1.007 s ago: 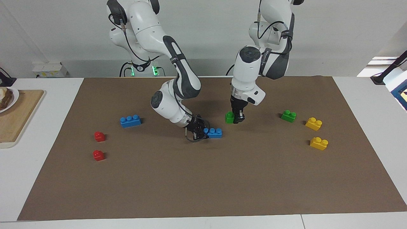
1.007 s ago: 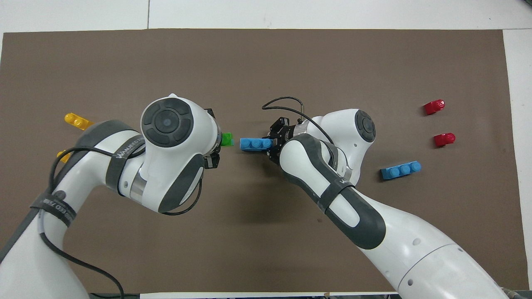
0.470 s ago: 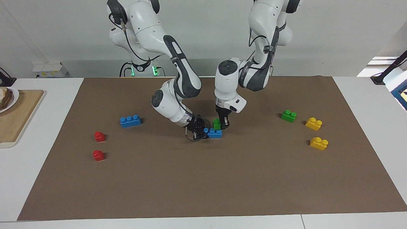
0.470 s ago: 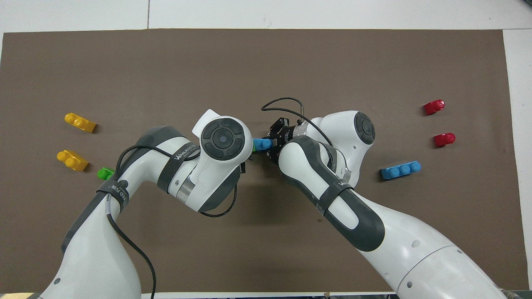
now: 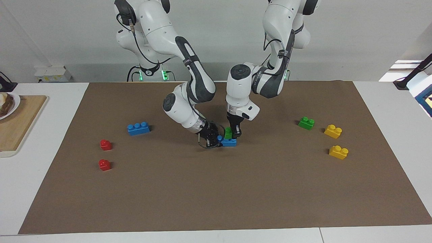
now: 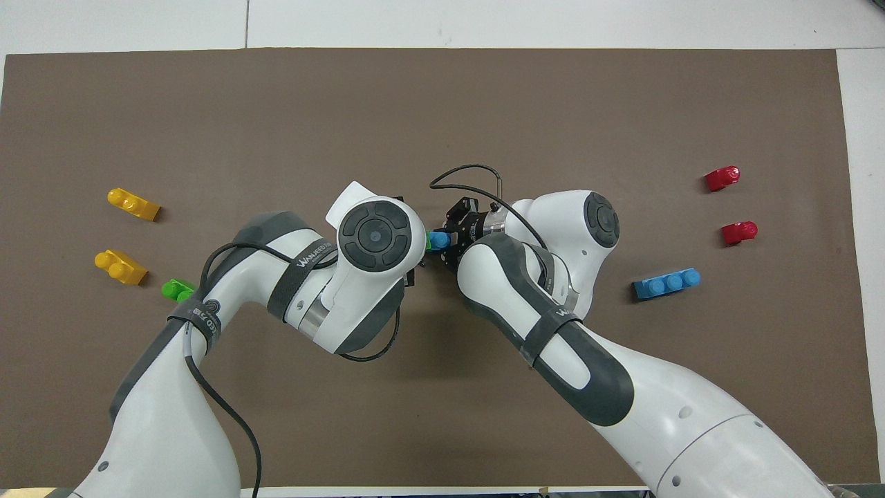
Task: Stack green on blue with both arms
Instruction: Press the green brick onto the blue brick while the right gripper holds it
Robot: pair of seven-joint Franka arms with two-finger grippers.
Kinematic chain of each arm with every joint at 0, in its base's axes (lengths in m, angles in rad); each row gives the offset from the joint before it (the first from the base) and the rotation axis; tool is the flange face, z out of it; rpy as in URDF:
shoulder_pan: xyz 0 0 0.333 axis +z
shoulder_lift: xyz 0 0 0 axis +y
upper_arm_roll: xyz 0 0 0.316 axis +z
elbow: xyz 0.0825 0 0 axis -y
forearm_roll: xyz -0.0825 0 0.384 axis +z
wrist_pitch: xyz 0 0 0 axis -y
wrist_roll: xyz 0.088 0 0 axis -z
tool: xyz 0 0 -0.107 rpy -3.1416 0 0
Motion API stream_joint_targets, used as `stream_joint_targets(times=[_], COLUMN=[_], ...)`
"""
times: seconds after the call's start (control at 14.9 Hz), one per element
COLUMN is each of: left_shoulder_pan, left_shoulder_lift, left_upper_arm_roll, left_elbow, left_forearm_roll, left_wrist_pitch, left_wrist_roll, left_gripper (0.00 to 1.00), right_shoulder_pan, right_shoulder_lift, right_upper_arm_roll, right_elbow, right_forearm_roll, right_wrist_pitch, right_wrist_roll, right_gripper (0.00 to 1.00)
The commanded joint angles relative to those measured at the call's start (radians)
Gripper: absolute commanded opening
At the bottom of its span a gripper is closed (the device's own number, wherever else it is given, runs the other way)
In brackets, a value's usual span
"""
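Note:
A blue brick [image 5: 230,142] lies on the brown mat [image 5: 216,189] at mid-table. My right gripper [image 5: 212,136] is shut on the end of it toward the right arm; one blue stud [image 6: 438,240] shows in the overhead view beside the right gripper [image 6: 453,238]. My left gripper [image 5: 233,132] points down and is shut on a green brick [image 5: 228,133], which sits on top of the blue brick. In the overhead view the left wrist [image 6: 375,235] hides the left gripper and most of the green brick.
A second green brick [image 5: 306,123] and two yellow bricks [image 5: 333,131] [image 5: 338,152] lie toward the left arm's end. A second blue brick [image 5: 138,128] and two red bricks [image 5: 105,144] [image 5: 104,164] lie toward the right arm's end. A wooden board [image 5: 20,125] lies off the mat.
My left gripper carried the green brick sideways from beside the blue brick to over it, then down onto its top. My right gripper kept hold of the blue brick.

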Motion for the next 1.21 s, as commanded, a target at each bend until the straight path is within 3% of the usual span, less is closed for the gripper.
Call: stream_joint_targets(times=[0.0, 1.14], left_shoulder_pan=[-0.017, -0.011], left_shoulder_lift=[0.033, 0.090], left_upper_arm_roll=[0.013, 0.013], left_elbow=[0.009, -0.020], left_forearm_roll=[0.035, 0.072], left_wrist_pitch=[0.022, 0.094], left_wrist_roll=[-0.021, 0.004], left_gripper=[0.00, 0.00], right_shoulder_pan=[0.009, 0.008], right_shoulder_lift=[-0.013, -0.013], right_upper_arm_roll=[-0.002, -0.002], right_elbow=[-0.036, -0.041], right_forearm_roll=[0.041, 0.056], right_wrist_pitch=[0.024, 0.031], right_wrist_roll=[-0.038, -0.038], right_gripper=[0.00, 0.00])
